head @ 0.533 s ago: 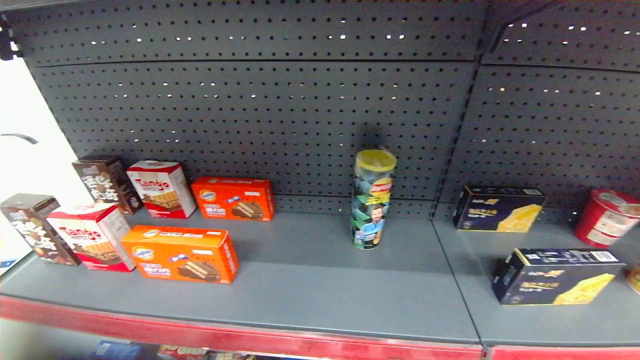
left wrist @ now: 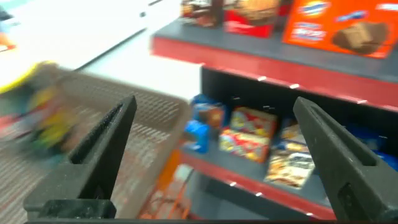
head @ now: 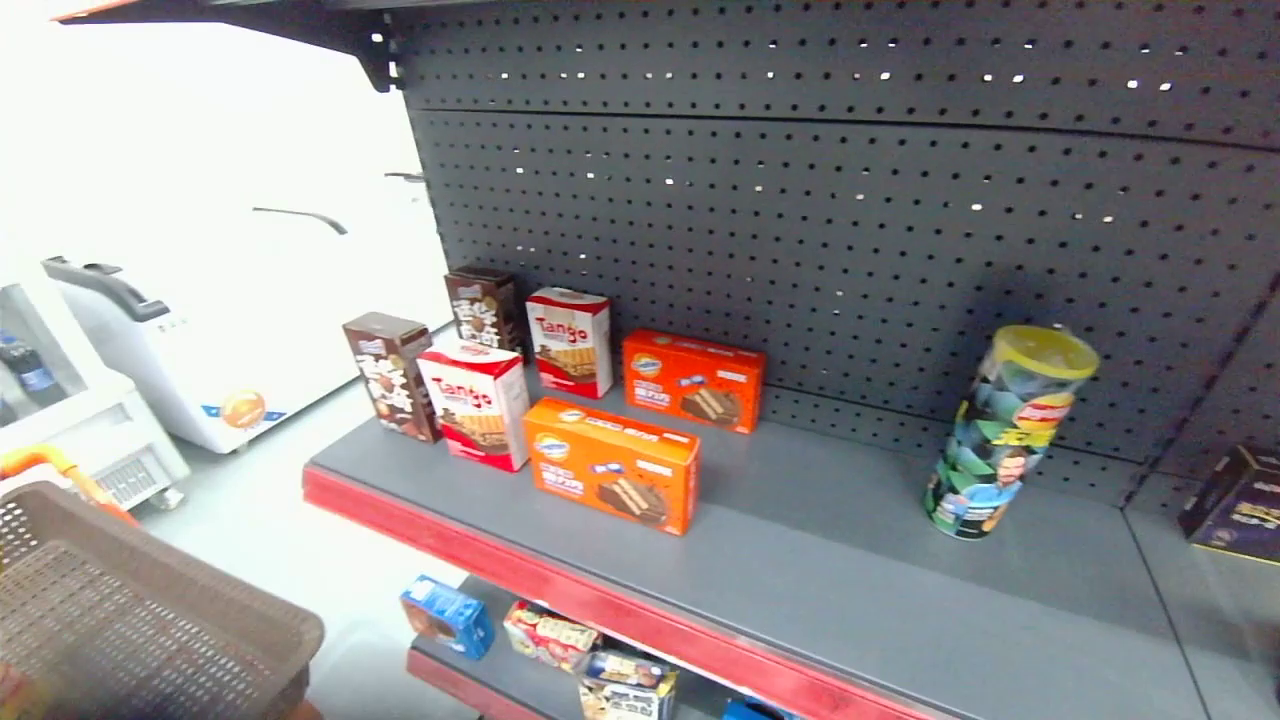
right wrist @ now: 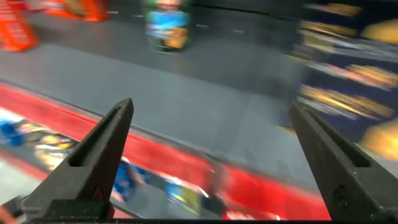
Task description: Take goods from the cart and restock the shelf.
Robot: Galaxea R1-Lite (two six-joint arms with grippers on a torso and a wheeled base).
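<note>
The left gripper (left wrist: 214, 104) hangs released, its two black fingers spread wide with nothing between them. Ahead of it and lower sits the brown perforated plastic cart basket (left wrist: 155, 112). Inside the basket, past one finger, lies a yellow-topped colourful item (left wrist: 34, 102) that I cannot identify; I take it for the next piece of stock. Farther ahead of this gripper runs the grey metal shelf with a red front lip (left wrist: 261, 65), and mixed snack packets (left wrist: 249, 134) sit on the tier beneath it.

The right gripper (right wrist: 211, 109) is likewise released and empty, close in front of the shelf's red lip. The tall cylindrical can with a yellow lid (right wrist: 166, 28) stands upright well beyond it on the shelf board. In the head view that can is well apart from the flat orange cardboard boxes (head: 612, 478), with bare board between them.

The risks, as I judge them:
- A wide-spread finger could catch the basket's rim on the way down and shove the cart.
- If the item is round, an off-centre pinch could let it roll or squirt free.
- The right gripper is near enough to the red lip to strike it.
- A load carried in low could clip that lip or topple the upright can.
</note>
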